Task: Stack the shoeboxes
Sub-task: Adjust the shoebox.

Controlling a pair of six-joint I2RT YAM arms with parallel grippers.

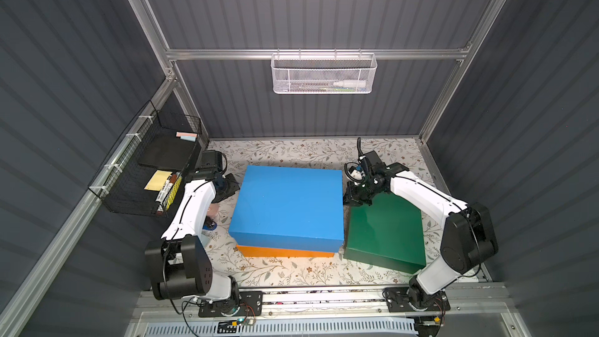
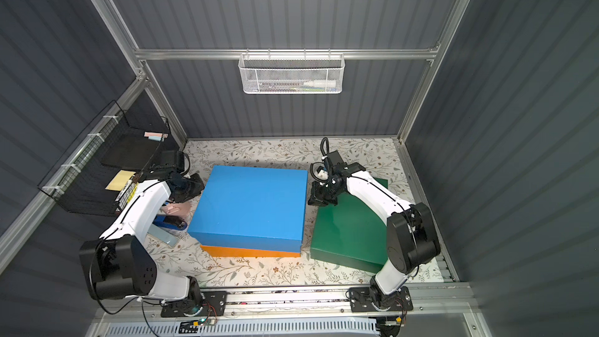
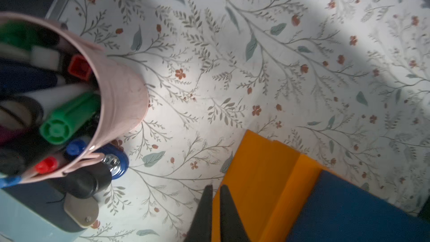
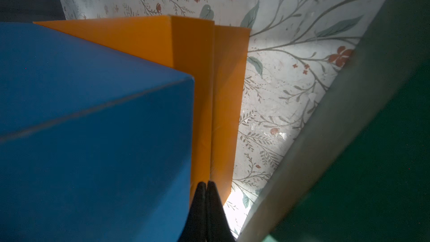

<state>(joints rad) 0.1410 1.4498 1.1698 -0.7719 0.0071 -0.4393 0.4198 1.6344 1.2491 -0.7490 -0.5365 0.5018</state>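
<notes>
Cardboard looks light, stiff and slick. The blue shoebox [image 1: 288,205] sits askew on the orange shoebox [image 1: 285,252], with the green shoebox [image 1: 385,235] beside them on the tabletop [image 1: 291,273]. Left hand [image 1: 231,185] and right hand [image 1: 348,199] flank the stack, pinched narrow and empty. I'd press on opposite ends.

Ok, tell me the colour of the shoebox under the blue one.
Orange; the bottom shoebox shows best in the right wrist view.

Fig. legend: no legible text, brand, no. or sign in any view. Blue shoebox [image 1: 288,202], orange shoebox [image 1: 285,252] & green shoebox [image 1: 385,231] show plain faces. Markers [image 1: 163,190] in black wire basket [image 1: 126,186] carry print, too small to read.
</notes>
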